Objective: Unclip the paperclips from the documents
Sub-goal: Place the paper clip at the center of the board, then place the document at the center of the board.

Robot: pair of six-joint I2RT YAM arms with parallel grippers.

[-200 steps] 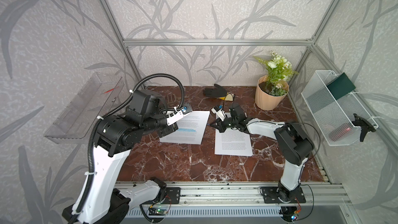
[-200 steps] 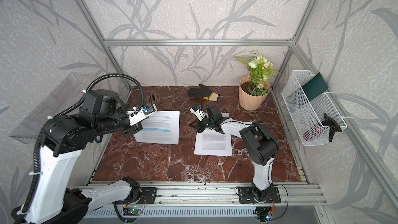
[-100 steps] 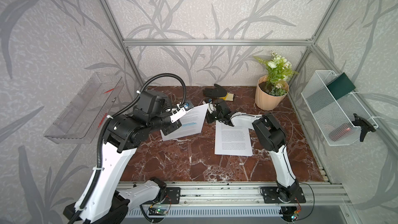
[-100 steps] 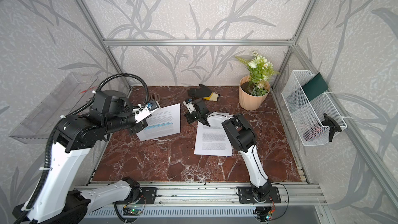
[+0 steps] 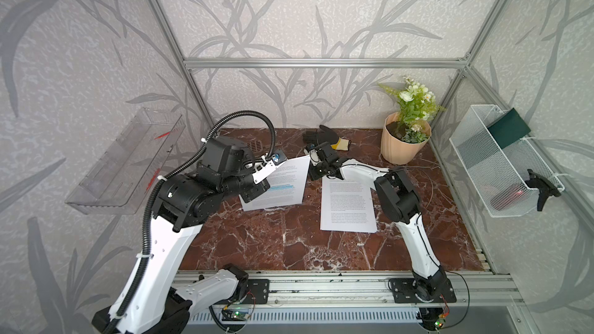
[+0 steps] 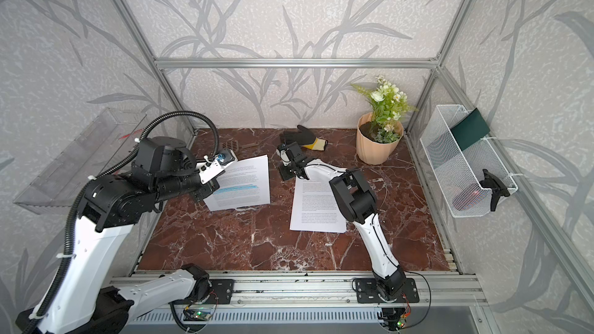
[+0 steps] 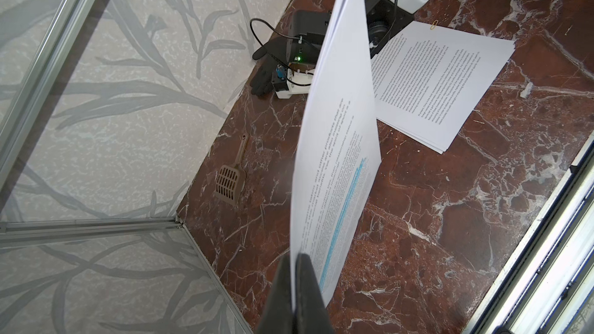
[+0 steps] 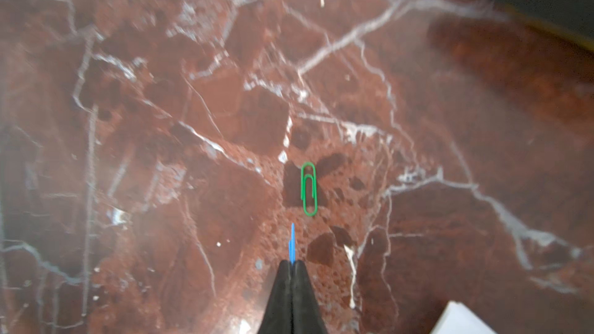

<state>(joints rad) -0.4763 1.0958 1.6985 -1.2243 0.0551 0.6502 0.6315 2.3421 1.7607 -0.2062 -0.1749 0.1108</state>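
Counting two documents [image 5: 286,183] [image 5: 348,204] and three paperclips [image 8: 292,242] [image 8: 309,189] [image 7: 434,25] in view

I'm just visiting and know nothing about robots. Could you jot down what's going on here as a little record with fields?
Left gripper: shut on an edge of the blue-highlighted document, holding it tilted up from the table
Right gripper: shut on a blue paperclip, over the table
Green paperclip: loose on the table, close to the blue paperclip
Plain document: flat on the table, yellow paperclip on one long edge
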